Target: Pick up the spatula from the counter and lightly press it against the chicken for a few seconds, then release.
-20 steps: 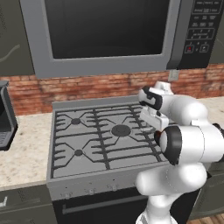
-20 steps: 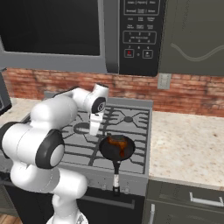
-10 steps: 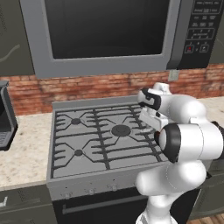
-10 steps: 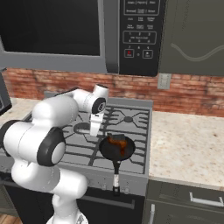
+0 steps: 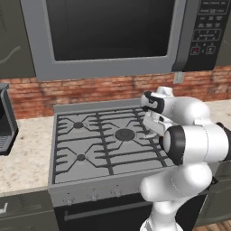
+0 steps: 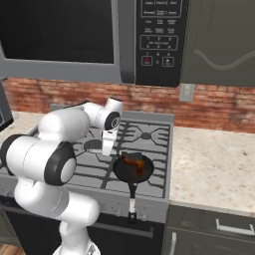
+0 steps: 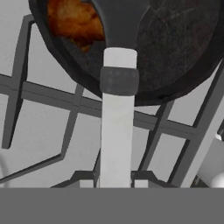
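My gripper (image 7: 114,177) is shut on the white handle of the spatula (image 7: 117,131). Its dark blade (image 7: 124,17) reaches into the black pan (image 7: 179,57) and lies against the orange-brown chicken (image 7: 72,19). From the right base, the gripper (image 6: 108,143) hangs over the stove just left of the pan (image 6: 142,172), with the chicken (image 6: 132,160) near the pan's middle. The spatula (image 6: 107,145) slants down toward it. From the left base, the gripper (image 5: 154,128) sits behind my own elbow, which hides the pan.
The pan's handle (image 6: 132,196) juts past the stove's front edge. Grey burner grates (image 5: 99,142) cover the stovetop. A microwave (image 5: 117,36) hangs overhead. A speckled counter (image 6: 214,169) lies to the right, and a dark appliance (image 5: 6,122) stands at far left.
The gripper and spatula have hardly moved; the blade stays at the chicken in the pan.
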